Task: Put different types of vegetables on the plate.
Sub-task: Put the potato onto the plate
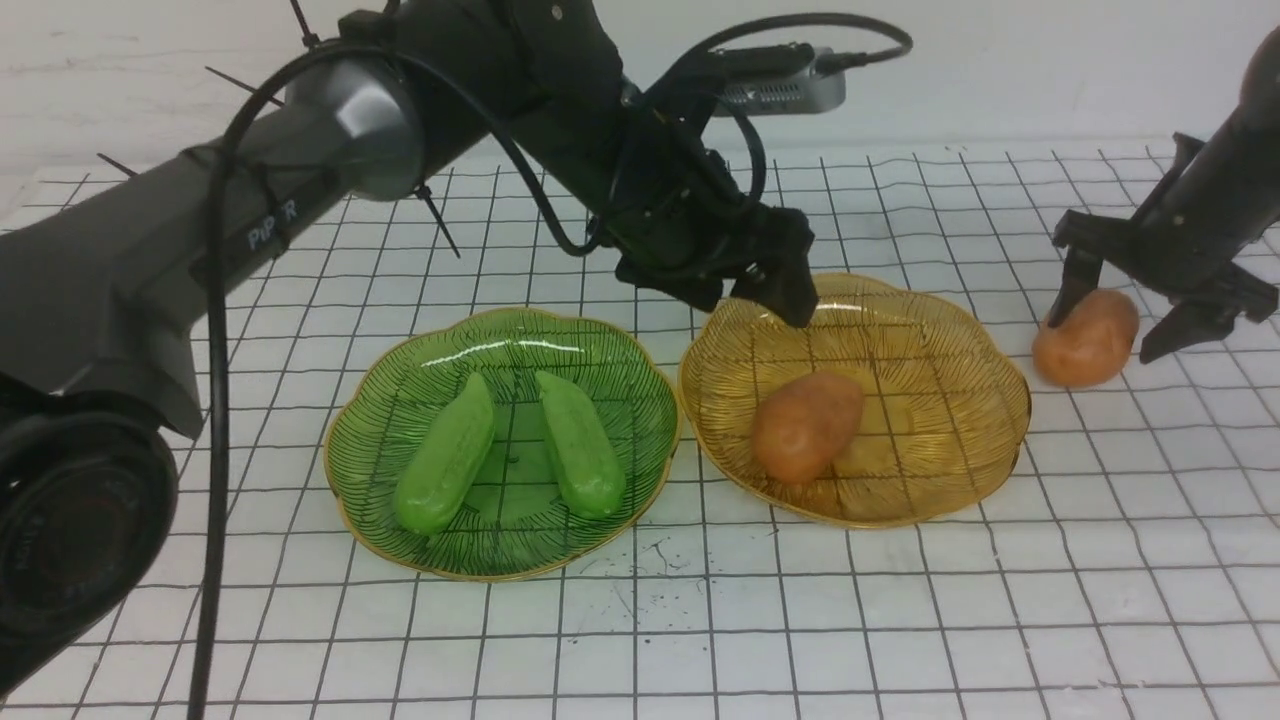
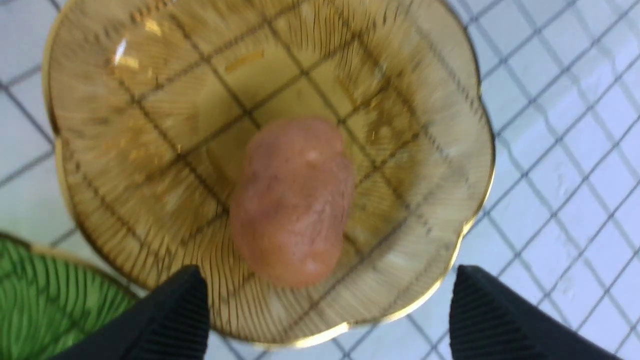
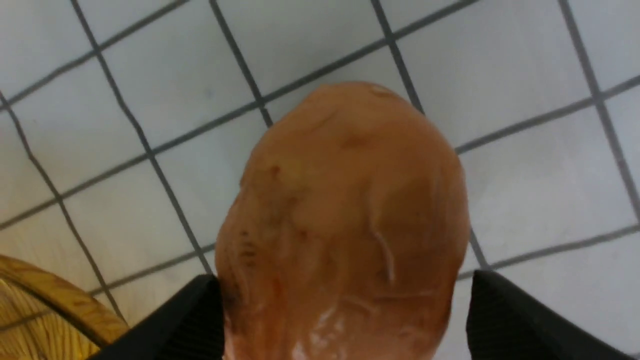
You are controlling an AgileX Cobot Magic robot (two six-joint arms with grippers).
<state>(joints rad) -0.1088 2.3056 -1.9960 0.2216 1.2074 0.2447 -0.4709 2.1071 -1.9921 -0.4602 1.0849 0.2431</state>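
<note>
- Green translucent scalloped glass plate [image 1: 520, 345], on the white black-gridded table surface [image 1: 900, 620], left of centre.
- Bright green cucumber-like toy, left piece [image 1: 446, 455]: lies in the green plate, long axis near-to-far, far tip leaning right.
- Bright green cucumber-like toy, right piece [image 1: 580, 443]: same plate, far tip leaning left. The two far tips converge and the near ends are apart.
- Left gripper [image 1: 752, 295]: hovers over the far rim of the amber plate, fingers spread wide, holding nothing.
- Amber translucent scalloped glass plate [image 1: 940, 330], just beside the green one.
- Orange-brown oval potato-like toy [image 1: 806, 425]: lies in the amber plate, long axis near-left to far-right.
- Second orange-brown potato-like toy [image 1: 1087, 337]: on the table right of the amber plate, same slant.
- Right gripper [image 1: 1110, 330]: fingers parted, straddling this potato. One finger is at its side, and firm contact cannot be told.
</note>
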